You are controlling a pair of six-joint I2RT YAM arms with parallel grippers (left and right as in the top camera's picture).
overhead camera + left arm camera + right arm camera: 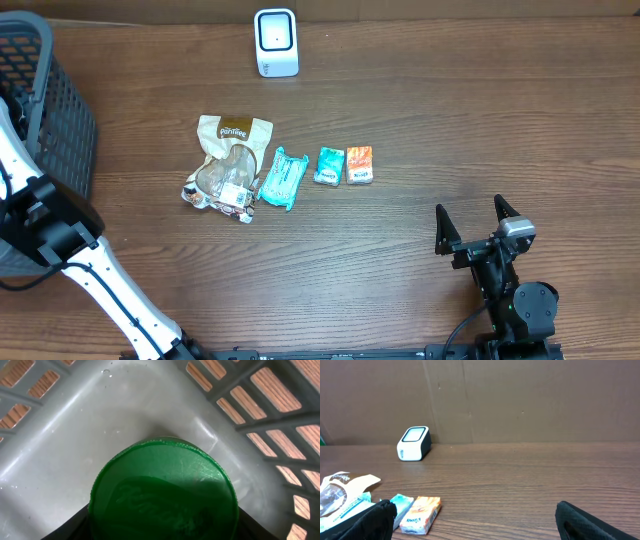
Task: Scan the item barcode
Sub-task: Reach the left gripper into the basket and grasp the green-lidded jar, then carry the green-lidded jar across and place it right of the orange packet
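- Green-lidded item (pixel 162 492) was the one up for scanning, and it sat down in a corner of the grey basket (pixel 60 415), lid filling the lower middle of the left wrist view.
- Left jaws were right down over it, with a dark finger showing on each side of the lid at the bottom of that view. Honestly couldn't tell if they had actually clamped on it or were just around it.
- So my read: this was the pick-up stage at best. Nothing was lifted out of the basket yet.
- Right arm (pixel 510 290) sat at the near edge of the surface, right jaws spread wide and holding nothing.
- Further out, mid-surface, a row lay loose: snack pouch (pixel 228 165), teal packet (pixel 283 179), small teal pack (pixel 329 165), orange pack (pixel 360 164). Can't say if any of those got scanned.
- Farthest back stood the white scanner (pixel 276 42), well apart from the basket, with nothing in front of it.
- What was left, I reckon: get a firm grip, lift it out, carry it over, show the barcode to the scanner.
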